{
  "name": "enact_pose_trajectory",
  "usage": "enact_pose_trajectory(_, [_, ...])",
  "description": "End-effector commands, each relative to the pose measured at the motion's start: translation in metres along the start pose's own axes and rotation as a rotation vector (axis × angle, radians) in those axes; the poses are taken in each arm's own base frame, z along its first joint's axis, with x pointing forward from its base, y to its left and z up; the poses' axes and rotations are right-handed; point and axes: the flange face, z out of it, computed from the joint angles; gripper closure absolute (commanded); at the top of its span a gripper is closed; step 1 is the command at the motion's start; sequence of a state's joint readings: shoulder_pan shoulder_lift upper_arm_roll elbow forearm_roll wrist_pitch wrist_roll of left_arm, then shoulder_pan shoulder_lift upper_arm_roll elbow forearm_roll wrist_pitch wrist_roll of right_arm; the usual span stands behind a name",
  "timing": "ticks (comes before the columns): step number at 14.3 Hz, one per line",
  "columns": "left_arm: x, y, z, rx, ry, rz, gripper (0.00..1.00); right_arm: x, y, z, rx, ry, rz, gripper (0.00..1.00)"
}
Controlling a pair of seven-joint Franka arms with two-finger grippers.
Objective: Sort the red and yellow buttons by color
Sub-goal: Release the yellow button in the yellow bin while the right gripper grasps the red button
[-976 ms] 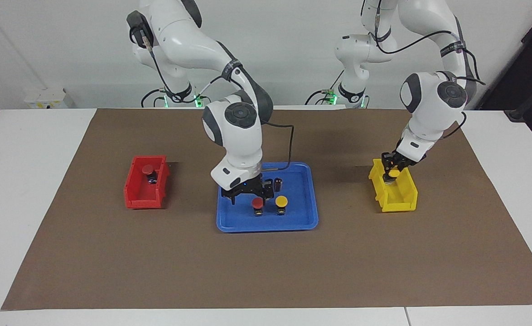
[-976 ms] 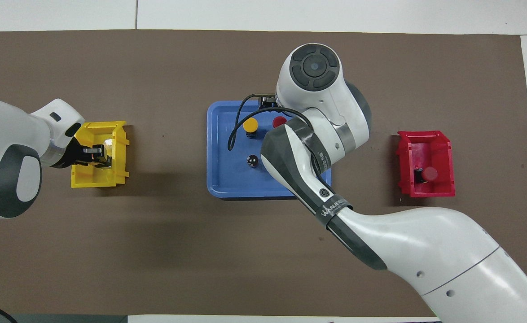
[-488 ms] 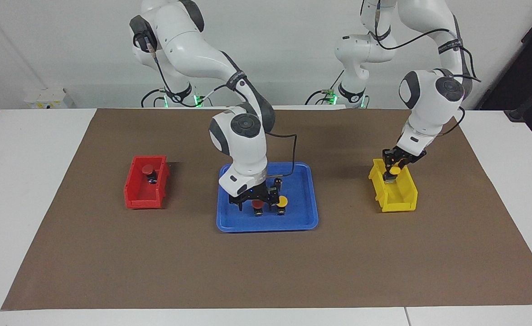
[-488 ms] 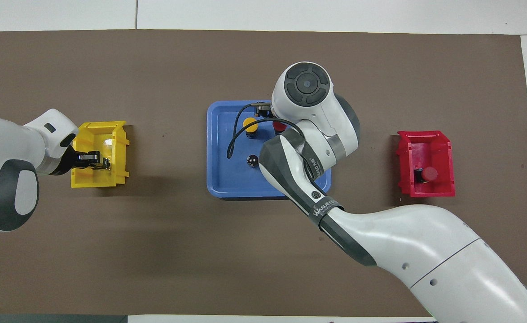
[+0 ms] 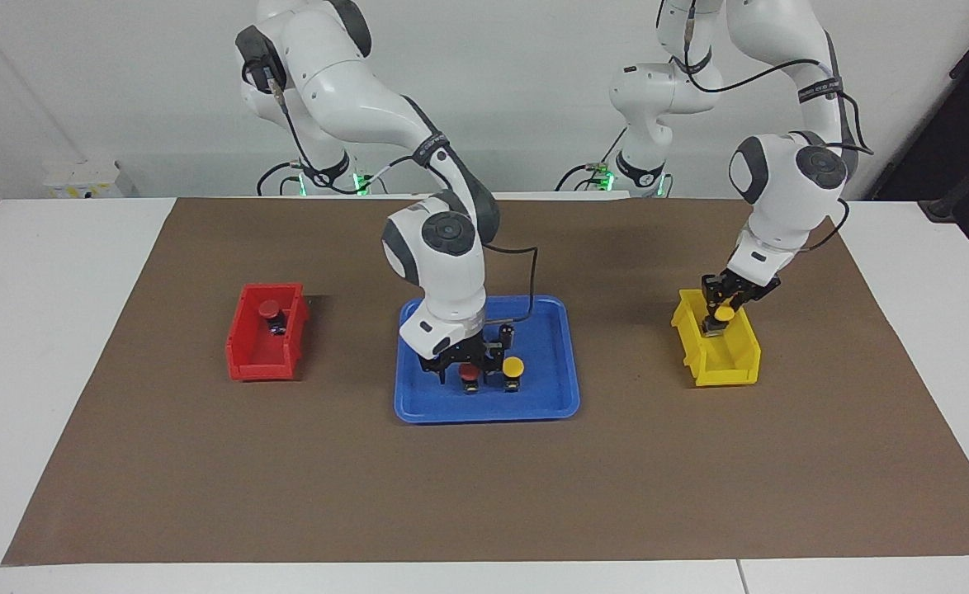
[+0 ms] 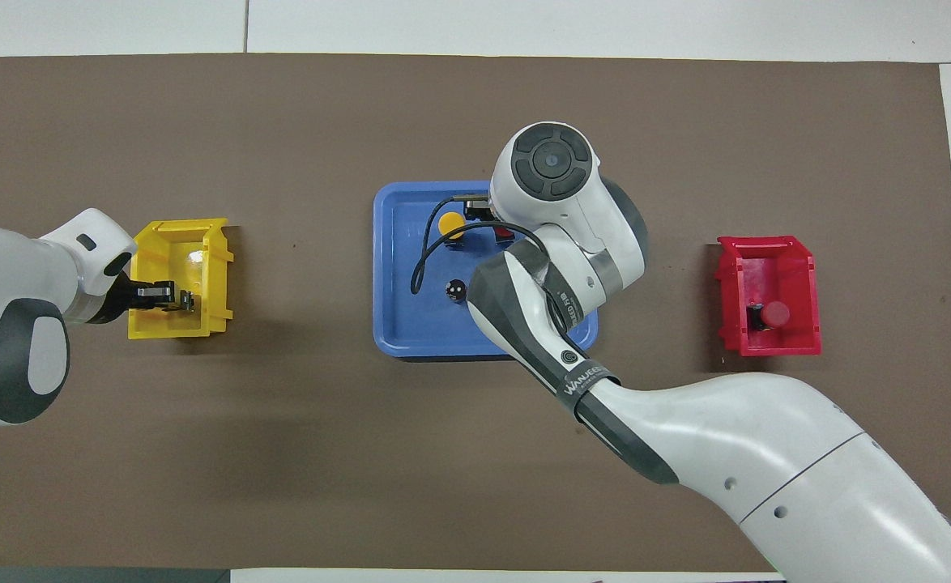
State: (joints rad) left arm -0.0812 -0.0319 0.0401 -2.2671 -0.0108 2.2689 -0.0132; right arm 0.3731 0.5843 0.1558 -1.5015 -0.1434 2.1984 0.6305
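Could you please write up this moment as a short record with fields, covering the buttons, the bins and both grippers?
blue tray: one red button and one yellow button, side by side
red bin: one red button
yellow bin: yellow button held over it
left gripper: shut on yellow button
right gripper: down around the tray's red button

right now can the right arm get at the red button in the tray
Probably yes: the right gripper is down in the blue tray, straddling the red button. The yellow button stands close beside it, but apart.
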Motion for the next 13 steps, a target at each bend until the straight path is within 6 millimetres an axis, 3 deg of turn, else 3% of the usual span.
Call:
enact_pose_trajectory(1, [0.005, 0.004, -0.006, 0.001, 0.031, 0.01, 0.36, -0.007, 0.003, -0.003, -0.012, -0.005, -0.022, 0.24])
enact_pose_trajectory(3, [0.006, 0.008, -0.007, 0.0, 0.029, 0.002, 0.32, -0.008, 0.002, -0.003, -0.011, -0.005, -0.023, 0.32])
enact_pose_trajectory(4, [0.008, 0.009, -0.01, 0.0, 0.032, 0.002, 0.21, -0.008, 0.002, -0.003, -0.012, -0.006, -0.026, 0.39])
enact_pose_trajectory(6, [0.016, 0.011, -0.028, -0.001, 0.034, 0.004, 0.07, -0.007, 0.003, -0.003, -0.01, -0.008, -0.025, 0.67])
enact_pose_trajectory(7, [0.025, 0.019, -0.048, -0.002, 0.041, 0.009, 0.0, -0.006, 0.002, -0.005, -0.006, -0.007, -0.022, 0.8])
enact_pose_trajectory(8, [0.034, 0.034, -0.061, -0.003, 0.033, -0.01, 0.0, -0.005, 0.003, -0.007, -0.001, -0.007, -0.017, 0.9])
enact_pose_trajectory(9, [0.042, 0.064, -0.076, -0.009, 0.043, -0.062, 0.0, -0.003, 0.004, -0.01, -0.008, -0.012, -0.015, 0.94])
enact_pose_trajectory(11, [0.044, 0.117, -0.084, -0.021, 0.065, -0.12, 0.0, 0.009, 0.015, -0.025, -0.026, -0.027, -0.042, 0.95])
enact_pose_trajectory(13, [0.046, 0.172, -0.085, -0.033, 0.073, -0.128, 0.0, 0.031, 0.071, -0.062, -0.045, -0.029, -0.047, 0.95])
